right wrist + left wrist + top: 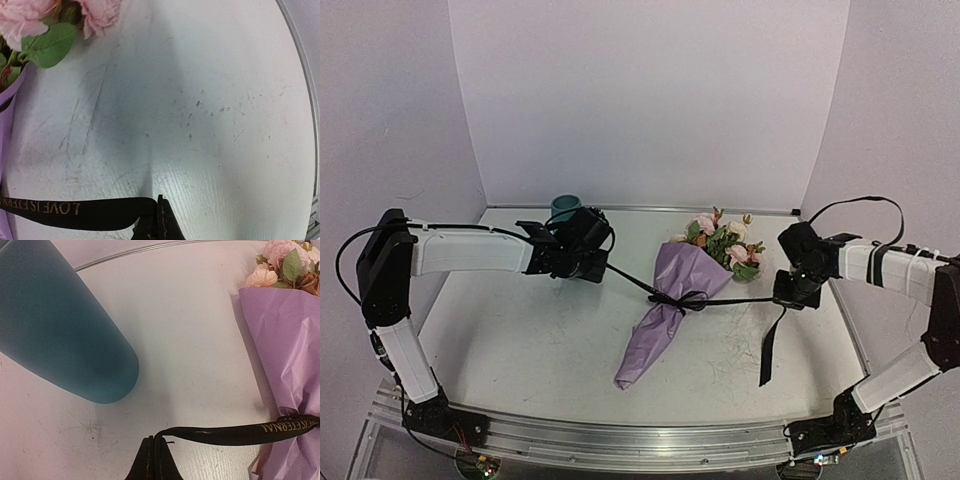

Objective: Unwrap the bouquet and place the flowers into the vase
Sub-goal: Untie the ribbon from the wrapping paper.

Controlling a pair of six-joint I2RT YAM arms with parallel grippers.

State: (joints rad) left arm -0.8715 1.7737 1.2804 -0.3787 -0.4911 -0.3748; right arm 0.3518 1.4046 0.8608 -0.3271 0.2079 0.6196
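Bouquet [670, 300] untying looks underway. At left, just in front of the vase [564, 207], the left end effector [154, 442] is clamped on one black ribbon [730, 300] end. The wrapped bouquet lies mid-worktop [520, 330]. At right, the right end effector [160, 202] pinches the other end, so the ribbon runs taut both ways, likely to free the knot.

Bouquet [682, 272] laid flat mid-table; teal vase [563, 206] stood upright far left.
Pink, cream and rust flowers [725, 240] are pointed far-right; the lilac paper cone [660, 325] is tied with black ribbon [692, 299], drawn taut to both sides.
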